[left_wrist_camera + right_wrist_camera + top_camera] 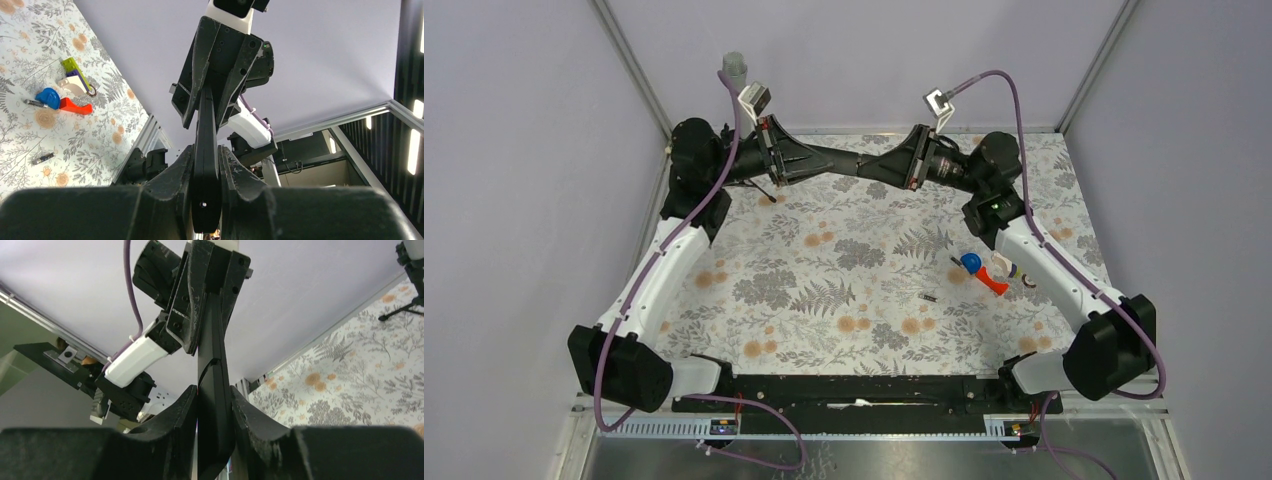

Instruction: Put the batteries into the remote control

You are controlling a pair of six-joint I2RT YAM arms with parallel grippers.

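— Where is the remote control [849, 161]?
— Off the desk [754, 255], over its far end. It spans the gap between the two arms and touches nothing but the grippers.
— Which one has it?
— Both. The left gripper [205, 162] is clamped tight on one end. In its wrist view the slim black bar stands edge-on between the fingers [175, 172], which are pressed to its sides. The right gripper [214, 397] has the other end. Its jaws are drawn in narrow, and its fingers sit against both flanks of the bar with no gap I can make out.
— And the batteries?
— One battery [930, 297] lies flat on the desk's floral cover, right of centre. It is well apart from the remote and nearer the arm bases. It has a dark body and a paler end.
— Anything around it?
— There is a cluster of toy pieces toward the right arm. A blue piece [971, 263] sits just beside a red piece [996, 284], with a white piece [1004, 262] next to them. A thin dark stick [957, 262] lies beside the blue piece, too small to name. A small black tripod [409, 262] stands at the far side of the desk, near the left gripper.
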